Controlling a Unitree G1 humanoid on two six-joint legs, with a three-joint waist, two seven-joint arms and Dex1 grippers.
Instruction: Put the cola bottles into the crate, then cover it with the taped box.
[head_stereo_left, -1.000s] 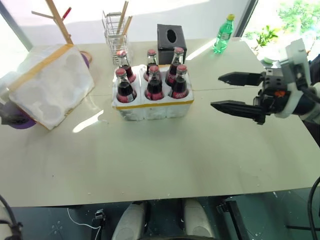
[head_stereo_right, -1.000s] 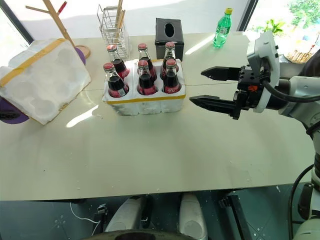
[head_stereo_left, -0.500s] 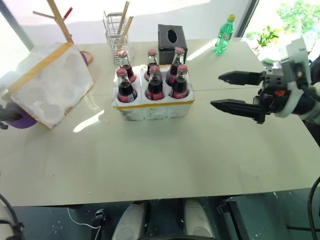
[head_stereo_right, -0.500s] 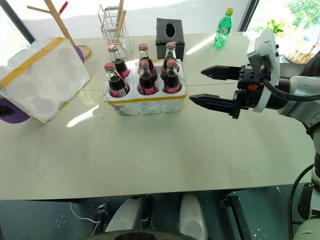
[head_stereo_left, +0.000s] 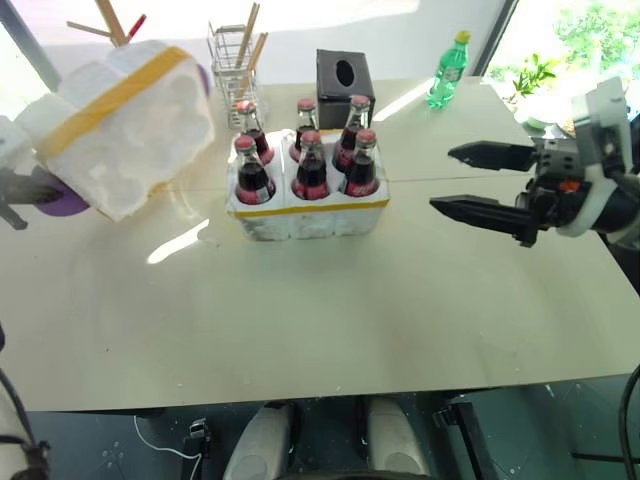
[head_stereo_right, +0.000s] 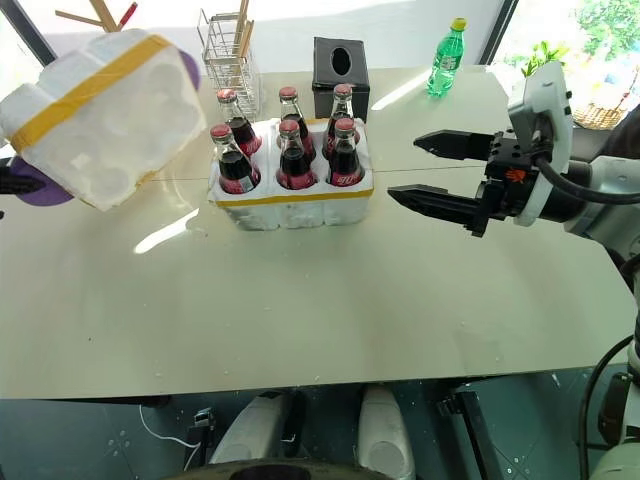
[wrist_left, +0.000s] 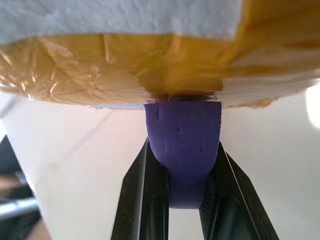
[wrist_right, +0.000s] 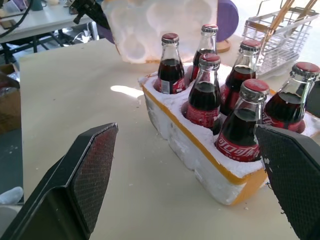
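I count six cola bottles (head_stereo_left: 305, 160) in one crate (head_stereo_left: 306, 213). My left gripper (wrist_left: 186, 200) pinches a purple tab (wrist_left: 184, 145) under the taped box (head_stereo_left: 128, 122), its far side cut off; my right gripper (head_stereo_left: 482, 183) gapes empty.

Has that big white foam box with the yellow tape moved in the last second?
Yes. The taped box has risen off the table and shifted right, toward the crate, which stayed put; it now overlaps the wooden rack's base.

A wire rack (head_stereo_left: 232, 62), a black tissue box (head_stereo_left: 343, 75) and a green bottle (head_stereo_left: 449, 69) are seen toward twelve o'clock on the table (head_stereo_left: 330, 320).
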